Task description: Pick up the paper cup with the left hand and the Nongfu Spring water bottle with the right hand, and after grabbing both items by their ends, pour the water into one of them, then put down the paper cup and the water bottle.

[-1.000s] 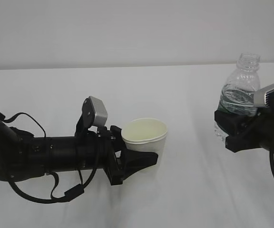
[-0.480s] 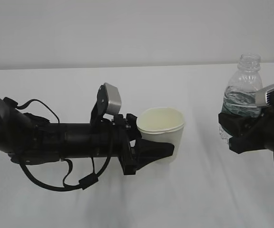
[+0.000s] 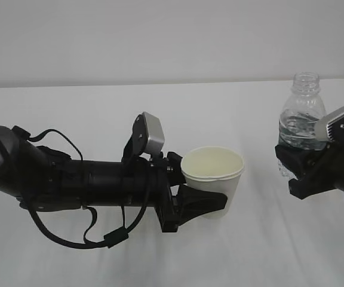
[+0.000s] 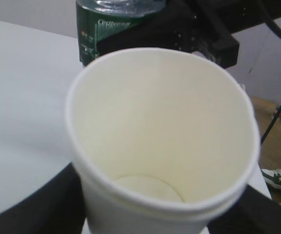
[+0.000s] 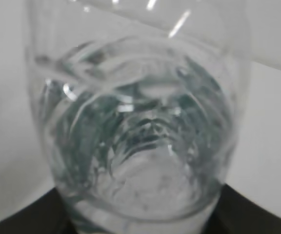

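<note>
The left hand (image 3: 205, 203), a black robot gripper under a grey camera block, is clamped around the lower part of the small white tapered paper cup (image 3: 212, 177) with rolled rim and pale yellowish, empty interior, holding it upright at centre. At right, the right hand (image 3: 306, 170), likewise black, is clamped on the lower body of the clear ribbed uncapped water bottle (image 3: 302, 113), green-labelled, upright and part-filled. Both items appear grasped, well apart; pouring seems next, calling for the bottle mouth above the cup, then tilting.
</note>
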